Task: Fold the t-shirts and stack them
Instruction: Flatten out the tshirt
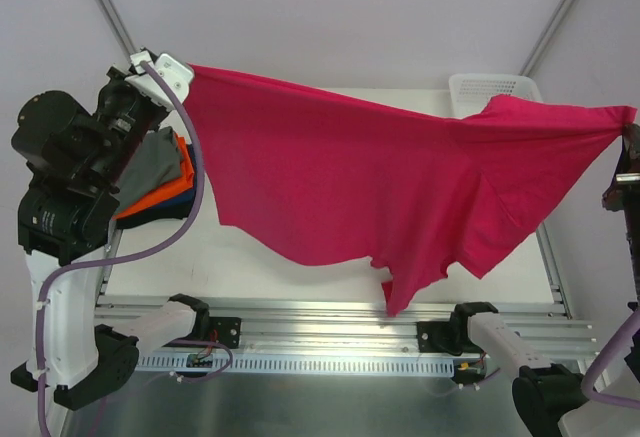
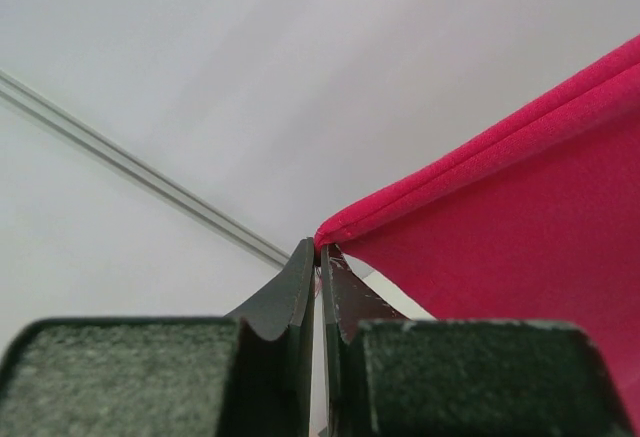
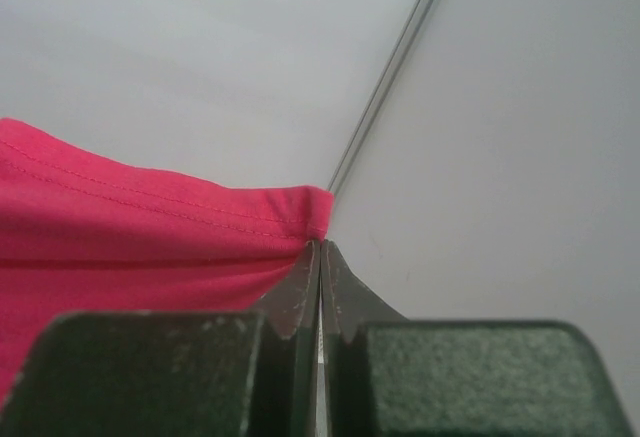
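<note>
magenta-pink cloth fills the middle of the scene: the pink t-shirt (image 1: 380,177) hangs in the air above the white table (image 1: 300,267), stretched wide between the two arms, its top edge drawn nearly taut and its lower part sagging in loose, uneven folds towards the near rail (image 1: 330,322). i judge it light, thin and wholly limp, so it will take whatever shape gravity gives it and needs two well-separated holds to lie flat. the fabric looks matte and not slippery, but a pinch on so little cloth could slide off if the arms draw further apart. on the table at the left, partly behind the left arm, lies a small stack of folded shirts (image 1: 160,182), grey on orange on dark navy. a white mesh basket (image 1: 490,87) stands at the far right, behind the shirt. the left gripper (image 2: 320,257) is clamped tight on a stitched hem corner, and the right gripper (image 3: 320,252) is likewise pinched on the opposite corner, just below a row of stitching. the doubled hems look like the firmest places to hold; which hem each one is i cannot tell.
</note>
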Motion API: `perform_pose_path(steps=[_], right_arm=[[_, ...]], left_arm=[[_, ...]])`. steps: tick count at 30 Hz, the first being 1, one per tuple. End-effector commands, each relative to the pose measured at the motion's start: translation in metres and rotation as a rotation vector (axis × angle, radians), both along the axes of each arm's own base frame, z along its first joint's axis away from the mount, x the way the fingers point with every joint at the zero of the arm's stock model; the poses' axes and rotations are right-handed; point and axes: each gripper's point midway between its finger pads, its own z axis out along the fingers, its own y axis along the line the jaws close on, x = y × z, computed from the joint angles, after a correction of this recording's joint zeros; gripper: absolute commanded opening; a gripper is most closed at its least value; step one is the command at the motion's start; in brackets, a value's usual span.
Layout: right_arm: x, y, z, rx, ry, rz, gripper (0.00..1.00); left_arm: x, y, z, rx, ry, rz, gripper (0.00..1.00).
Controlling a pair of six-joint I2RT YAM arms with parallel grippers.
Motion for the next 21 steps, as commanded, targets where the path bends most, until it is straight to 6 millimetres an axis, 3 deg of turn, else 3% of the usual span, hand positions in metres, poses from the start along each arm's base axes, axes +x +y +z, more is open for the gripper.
perform_pose_path(steps=[1, 4, 7, 8, 9, 10, 11, 12, 13, 14, 15, 17, 18, 21], right_arm=[[0.028, -0.015, 0.017, -0.039, -0.034, -0.111, 0.00], [0.050, -0.014, 0.016, -0.089, -0.025, -0.120, 0.00], [0.090, -0.011, -0.010, -0.161, 0.061, -0.120, 0.00], [0.112, -0.009, -0.036, -0.190, 0.135, -0.113, 0.00], [0.123, -0.007, -0.044, -0.230, 0.151, -0.106, 0.00], [0.133, -0.006, -0.055, -0.252, 0.181, -0.101, 0.01], [0.154, -0.004, -0.089, -0.284, 0.269, -0.087, 0.00], [0.164, -0.002, -0.100, -0.300, 0.296, -0.077, 0.01], [0.173, -0.001, -0.115, -0.301, 0.336, -0.068, 0.00], [0.183, 0.001, -0.129, -0.305, 0.375, -0.051, 0.00], [0.200, 0.004, -0.155, -0.304, 0.446, -0.030, 0.00], [0.217, 0.006, -0.178, -0.302, 0.514, -0.015, 0.00], [0.237, 0.007, -0.201, -0.307, 0.580, -0.004, 0.00], [0.267, 0.010, -0.227, -0.306, 0.654, 0.010, 0.00]], left_arm=[[0.019, 0.003, 0.009, 0.034, -0.015, 0.051, 0.00], [0.050, 0.001, -0.020, 0.092, 0.060, 0.085, 0.00], [0.082, -0.001, -0.067, 0.127, 0.169, 0.073, 0.00], [0.091, 0.000, -0.080, 0.137, 0.203, 0.073, 0.00], [0.107, 0.003, -0.109, 0.166, 0.271, 0.077, 0.00], [0.115, 0.004, -0.125, 0.182, 0.309, 0.080, 0.00], [0.126, 0.003, -0.154, 0.205, 0.378, 0.074, 0.00], [0.131, 0.011, -0.169, 0.210, 0.415, 0.091, 0.00], [0.135, 0.004, -0.183, 0.213, 0.445, 0.046, 0.00], [0.143, 0.002, -0.212, 0.234, 0.509, 0.033, 0.00], [0.147, 0.003, -0.226, 0.244, 0.540, 0.027, 0.00], [0.165, 0.004, -0.259, 0.255, 0.615, 0.017, 0.00], [0.171, 0.004, -0.268, 0.248, 0.638, 0.013, 0.00], [0.201, 0.010, -0.295, 0.226, 0.704, 0.021, 0.00]])
